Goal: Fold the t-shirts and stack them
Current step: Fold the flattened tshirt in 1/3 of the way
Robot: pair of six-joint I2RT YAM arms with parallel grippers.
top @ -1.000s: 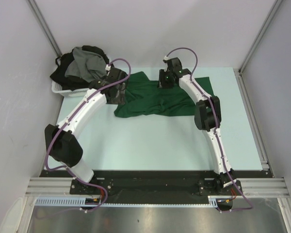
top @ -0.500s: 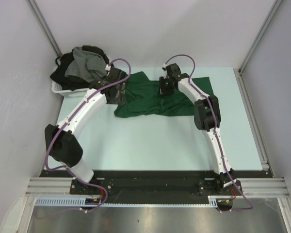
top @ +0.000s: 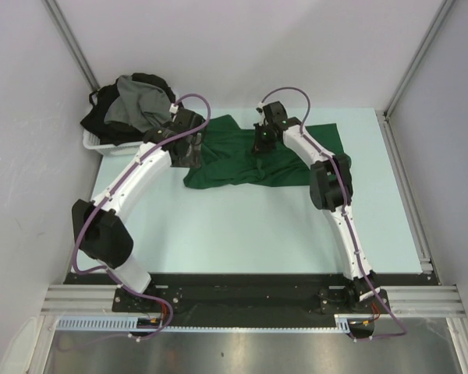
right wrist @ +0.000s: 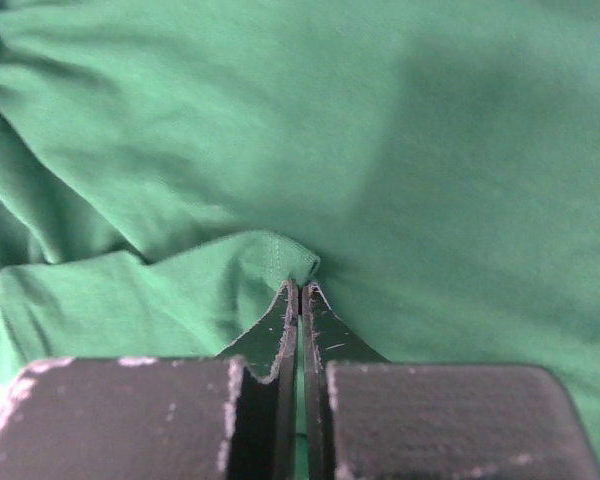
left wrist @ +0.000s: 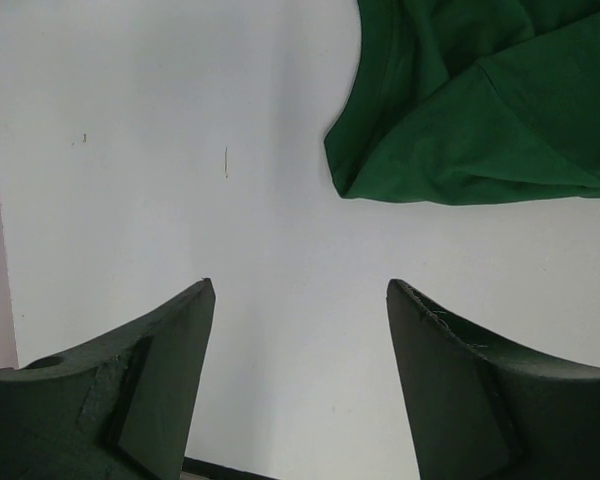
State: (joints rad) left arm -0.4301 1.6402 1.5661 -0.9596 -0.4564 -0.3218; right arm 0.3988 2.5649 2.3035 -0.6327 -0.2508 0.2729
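Green t-shirt [right wrist: 430, 150], fold pinched at right gripper [right wrist: 300, 290] tips

Both arms stretch toward the far side. The left end effector [left wrist: 300, 300] points down, jaws spread wide; the right end effector [right wrist: 300, 290] has its jaws pressed together.

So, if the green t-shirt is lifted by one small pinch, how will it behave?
Probably floppy: the green t-shirt lies in soft wrinkles, so it should hang limp. Thin cloth, so likely light. The right gripper pinches only a thin fold, which might slip out.
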